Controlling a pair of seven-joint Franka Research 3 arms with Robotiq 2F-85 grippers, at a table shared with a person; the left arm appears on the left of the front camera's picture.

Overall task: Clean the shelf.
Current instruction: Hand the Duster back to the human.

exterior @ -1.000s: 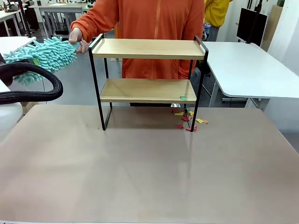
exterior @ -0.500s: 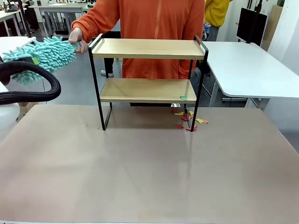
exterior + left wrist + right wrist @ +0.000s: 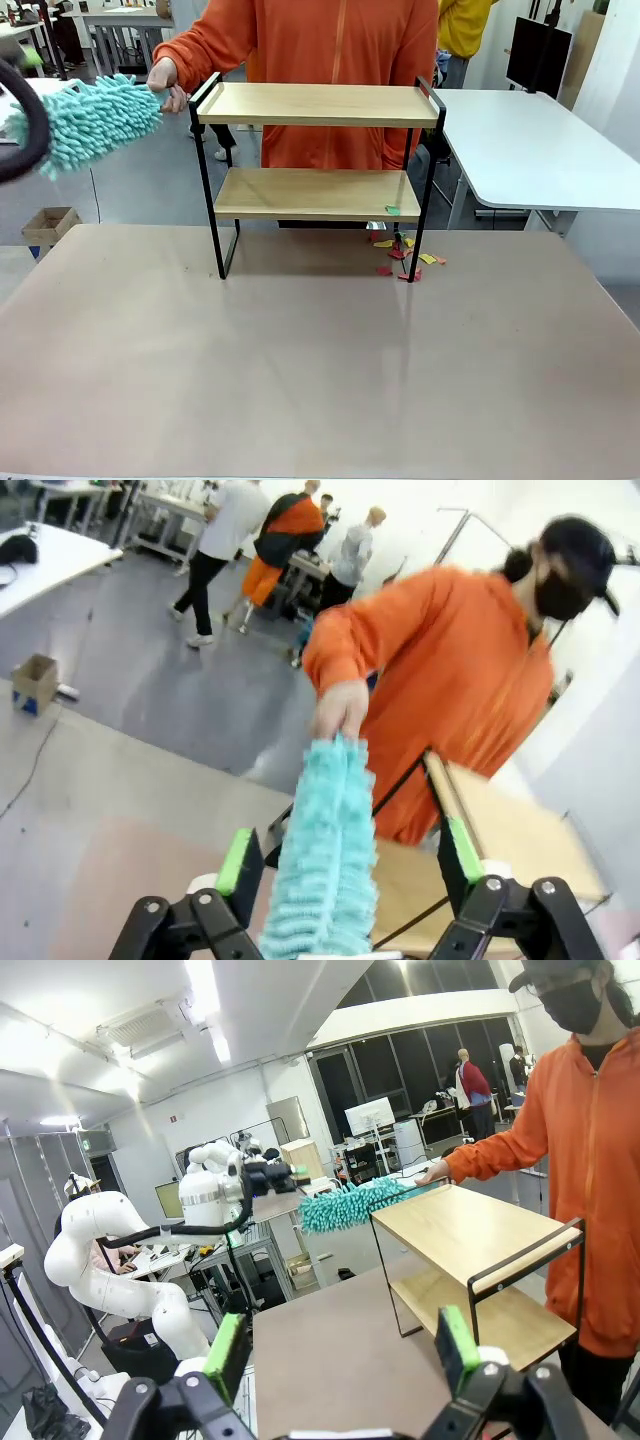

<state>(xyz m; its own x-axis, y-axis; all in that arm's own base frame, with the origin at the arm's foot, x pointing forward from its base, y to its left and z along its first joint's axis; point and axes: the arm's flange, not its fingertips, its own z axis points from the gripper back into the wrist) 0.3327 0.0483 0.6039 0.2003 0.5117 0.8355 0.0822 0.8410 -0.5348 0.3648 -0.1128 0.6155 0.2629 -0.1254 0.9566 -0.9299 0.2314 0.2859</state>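
our left gripper [image 3: 345, 870] stands with its jaws spread wide on either side of the duster [image 3: 325, 865]; the fluffy head sits in the gap between the green pads [image 3: 237, 858], but we cannot tell whether either pad touches it, and nothing is clamped. the person's hand [image 3: 168, 83] holds the duster's handle end, just beside the shelf's left rail. the shelf [image 3: 318, 105] stands on the table [image 3: 300, 380] toward the far side, its long axis running left to right across our view, top board bare, a small green scrap near the right end of the lower board and coloured scraps on the table by its right foot. the duster [image 3: 85, 118] lies off the shelf's left end, its length roughly in line with the top board, so the shelf lies to the right of the tool, and our left arm is the nearer one. our right gripper [image 3: 340, 1360] hangs open and empty, well back from the shelf. we judge the next move turns on who carries the duster rightward along the boards.
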